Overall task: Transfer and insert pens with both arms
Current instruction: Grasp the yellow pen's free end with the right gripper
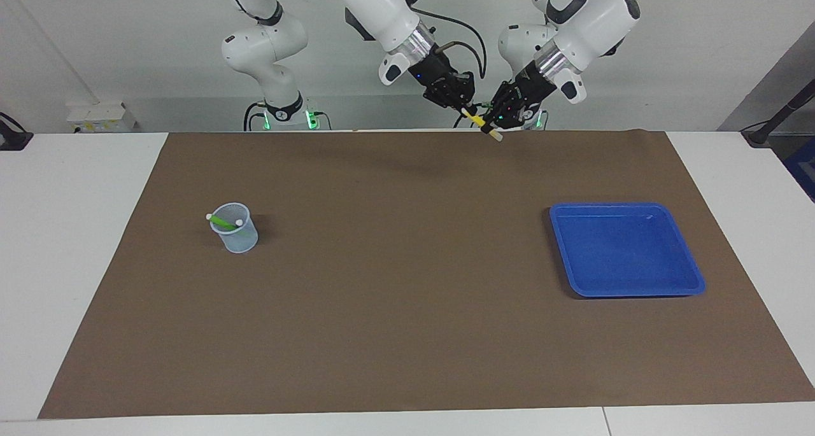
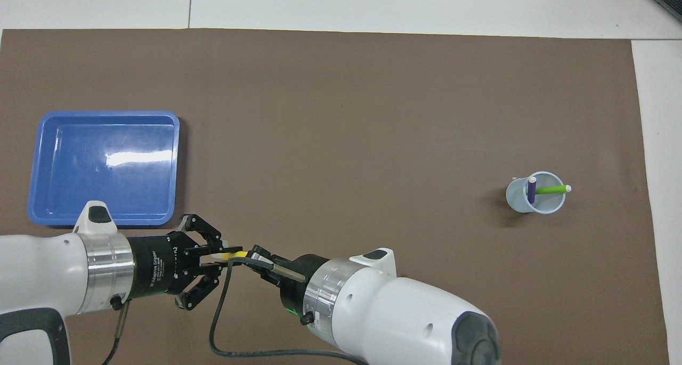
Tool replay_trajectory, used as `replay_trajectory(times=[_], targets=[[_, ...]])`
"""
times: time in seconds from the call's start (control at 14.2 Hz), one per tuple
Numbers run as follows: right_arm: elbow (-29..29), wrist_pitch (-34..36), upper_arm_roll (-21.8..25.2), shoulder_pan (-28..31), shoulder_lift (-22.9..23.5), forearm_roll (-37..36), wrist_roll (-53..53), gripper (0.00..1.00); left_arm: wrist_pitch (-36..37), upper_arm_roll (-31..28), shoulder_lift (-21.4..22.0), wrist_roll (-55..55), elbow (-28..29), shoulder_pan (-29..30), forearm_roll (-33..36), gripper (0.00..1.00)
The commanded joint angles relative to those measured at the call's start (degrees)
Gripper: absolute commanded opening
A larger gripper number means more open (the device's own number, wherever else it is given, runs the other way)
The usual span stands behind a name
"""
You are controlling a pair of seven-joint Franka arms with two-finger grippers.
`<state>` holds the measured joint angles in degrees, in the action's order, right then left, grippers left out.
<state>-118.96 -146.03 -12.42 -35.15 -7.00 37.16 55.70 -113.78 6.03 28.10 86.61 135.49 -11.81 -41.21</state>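
Observation:
A yellow pen (image 1: 479, 121) (image 2: 235, 254) hangs in the air over the edge of the brown mat nearest the robots, its whitish end (image 1: 498, 137) pointing down. My left gripper (image 1: 491, 123) (image 2: 221, 254) is shut on it. My right gripper (image 1: 468, 109) (image 2: 250, 257) meets it tip to tip and is shut on the pen's other end. A green pen (image 1: 221, 220) (image 2: 549, 190) and a purple pen (image 2: 531, 190) stand tilted in a pale translucent cup (image 1: 235, 232) (image 2: 535, 202) toward the right arm's end of the mat.
A blue tray (image 1: 624, 248) (image 2: 104, 162) with nothing in it lies on the brown mat (image 1: 407, 296) toward the left arm's end. White tabletop borders the mat on all sides but the robots'.

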Motion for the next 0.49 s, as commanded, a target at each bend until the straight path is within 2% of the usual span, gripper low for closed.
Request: replay_trajectory(times=[0.0, 0.14, 0.21, 0.28, 0.35, 0.42], targets=[[-0.83, -1.01, -0.06, 0.17, -0.12, 1.43, -1.29, 0.00, -0.66, -0.41, 2.14, 0.57, 1.79, -1.03, -0.63, 0.00], [-0.83, -1.01, -0.06, 0.17, -0.12, 1.43, -1.29, 0.00, -0.66, -0.50, 2.14, 0.22, 1.79, -1.03, -0.63, 0.00], [-0.83, -1.01, -0.06, 0.26, -0.12, 1.43, -1.29, 0.00, -0.57, -0.50, 2.14, -0.13, 1.70, -1.11, -0.63, 0.27], [-0.83, -0.92, -0.06, 0.43, -0.04, 1.43, -1.38, 0.00, -0.74, -0.41, 2.14, -0.22, 1.70, -1.11, -0.54, 0.78], [-0.75, -0.84, -0.06, 0.69, 0.05, 1.43, -2.08, 0.00, -0.66, -0.41, 2.14, -0.31, 1.70, -1.11, -0.54, 1.00], [-0.66, -0.31, -0.06, 0.96, 0.05, 1.43, -3.39, 0.00, -0.57, -0.41, 2.14, -0.31, 1.70, -1.11, -0.54, 1.00]])
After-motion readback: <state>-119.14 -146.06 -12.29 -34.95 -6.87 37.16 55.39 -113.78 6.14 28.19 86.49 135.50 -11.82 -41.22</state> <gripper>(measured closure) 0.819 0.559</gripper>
